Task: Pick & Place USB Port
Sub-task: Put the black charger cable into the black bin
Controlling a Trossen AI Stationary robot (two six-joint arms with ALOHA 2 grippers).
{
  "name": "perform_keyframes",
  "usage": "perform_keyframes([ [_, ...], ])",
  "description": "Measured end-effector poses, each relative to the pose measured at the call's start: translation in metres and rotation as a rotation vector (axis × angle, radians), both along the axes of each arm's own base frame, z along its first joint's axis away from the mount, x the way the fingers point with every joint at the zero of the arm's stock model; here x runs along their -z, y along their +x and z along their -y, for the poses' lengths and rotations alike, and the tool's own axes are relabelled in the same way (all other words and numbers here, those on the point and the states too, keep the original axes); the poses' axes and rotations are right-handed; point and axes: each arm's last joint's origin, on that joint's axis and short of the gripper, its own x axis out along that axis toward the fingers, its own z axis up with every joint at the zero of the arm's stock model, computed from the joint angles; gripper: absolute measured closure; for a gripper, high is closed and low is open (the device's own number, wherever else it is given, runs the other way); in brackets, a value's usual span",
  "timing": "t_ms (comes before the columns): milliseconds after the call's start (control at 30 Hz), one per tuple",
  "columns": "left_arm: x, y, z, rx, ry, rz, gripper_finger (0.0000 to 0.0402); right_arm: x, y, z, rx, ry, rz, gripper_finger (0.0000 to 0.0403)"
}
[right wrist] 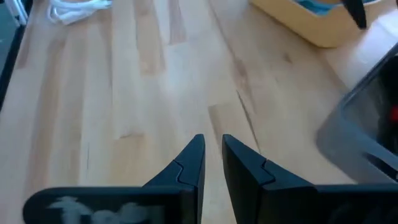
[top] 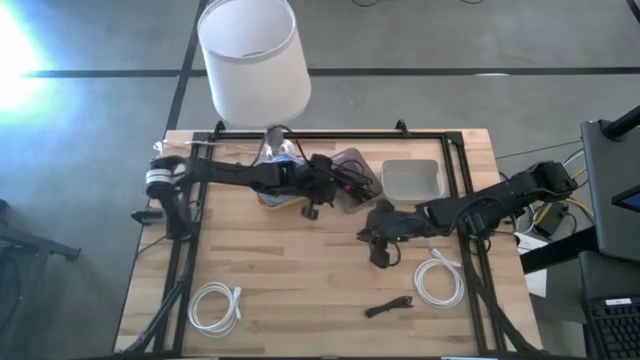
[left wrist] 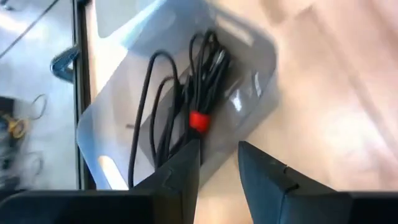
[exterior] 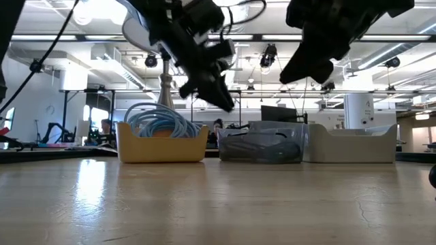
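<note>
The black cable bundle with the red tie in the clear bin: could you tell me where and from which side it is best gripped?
Probably at the red tie, where the black cable bundle is cinched narrowest. Come from above, since the clear bin walls block the sides. The left tool is open near the bin; the right tool waits over bare table.

The left gripper [top: 322, 196] hangs over the edge of the middle bin [top: 352, 185], a bundled cable [left wrist: 198, 93] inside just ahead of its fingers. Another bin [top: 411, 179] sits behind the right gripper [top: 381, 250]; a coiled cable [top: 438, 279] lies just beside it, a loose cable [top: 390, 306] nearer the table's [top: 300, 270] front edge.
</note>
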Motion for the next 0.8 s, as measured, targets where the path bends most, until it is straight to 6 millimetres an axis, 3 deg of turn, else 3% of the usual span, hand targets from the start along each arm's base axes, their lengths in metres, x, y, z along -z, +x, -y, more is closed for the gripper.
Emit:
perform_keyframes([
  [267,-0.036,-0.024,0.005,-0.010,-0.059,0.046,0.0289,0.001,0.001,-0.002,-0.044,0.066,-0.016,0.0323],
  [500,-0.041,-0.033,0.007,-0.026,-0.088,0.018,0.0289,0.004,0.001,-0.005,-0.083,0.058,-0.035,0.0275],
  [800,-0.039,-0.039,0.013,0.030,-0.278,-0.014,0.0290,0.014,-0.010,-0.051,-0.301,0.194,-0.121,0.0234],
])
